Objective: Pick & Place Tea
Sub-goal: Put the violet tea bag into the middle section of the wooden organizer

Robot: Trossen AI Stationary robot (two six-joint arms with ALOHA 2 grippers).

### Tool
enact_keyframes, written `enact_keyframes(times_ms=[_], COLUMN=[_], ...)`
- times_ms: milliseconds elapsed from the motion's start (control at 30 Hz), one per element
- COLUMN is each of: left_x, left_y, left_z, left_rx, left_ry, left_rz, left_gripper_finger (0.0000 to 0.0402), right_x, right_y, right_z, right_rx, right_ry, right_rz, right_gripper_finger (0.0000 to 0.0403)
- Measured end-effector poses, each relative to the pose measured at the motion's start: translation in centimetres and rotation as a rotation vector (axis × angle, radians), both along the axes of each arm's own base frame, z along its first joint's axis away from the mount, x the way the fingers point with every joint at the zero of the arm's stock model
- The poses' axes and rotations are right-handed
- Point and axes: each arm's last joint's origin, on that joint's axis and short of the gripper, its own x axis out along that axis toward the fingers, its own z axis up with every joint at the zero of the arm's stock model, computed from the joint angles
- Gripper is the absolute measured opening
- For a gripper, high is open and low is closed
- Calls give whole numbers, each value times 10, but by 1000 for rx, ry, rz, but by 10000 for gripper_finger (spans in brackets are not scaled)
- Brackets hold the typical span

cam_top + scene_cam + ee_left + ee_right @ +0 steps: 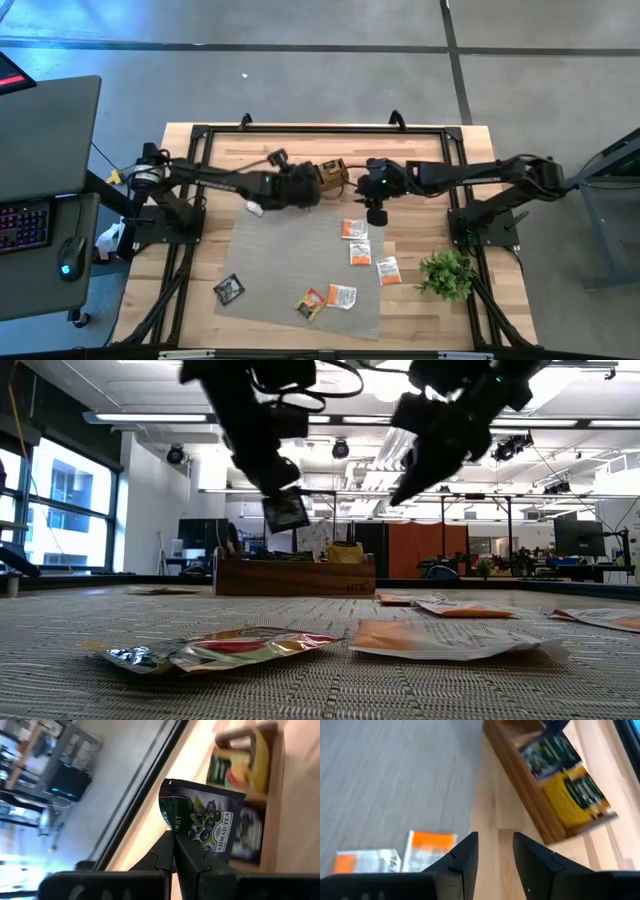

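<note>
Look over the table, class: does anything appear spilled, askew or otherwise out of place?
Nothing looks damaged. Six tea sachets lie scattered at odd angles over the grey mat, outside the wooden box. The left gripper holds a dark sachet up in the air near the box.

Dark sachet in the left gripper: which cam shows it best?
Left wrist view. The dark sachet is near the middle of the frame, print readable, pinched at its edge in the left gripper. Low view shows it small, hanging above the wooden box. High view hides it under the arm. Right wrist view doesn't clearly show it.
</note>
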Motion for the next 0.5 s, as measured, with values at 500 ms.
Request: enact_keyframes(times_ms=[500], left_x=[22], left_y=[26], left_z=[-42], left_rx=[-3], left_ry=[131], left_rz=[-28], left_gripper_finger=[7], right_x=[-26], right_y=[-27], right_z=[-9], right_rx=[-12], right_ry=[-65], right_rz=[-100], right_gripper_finger=[119])
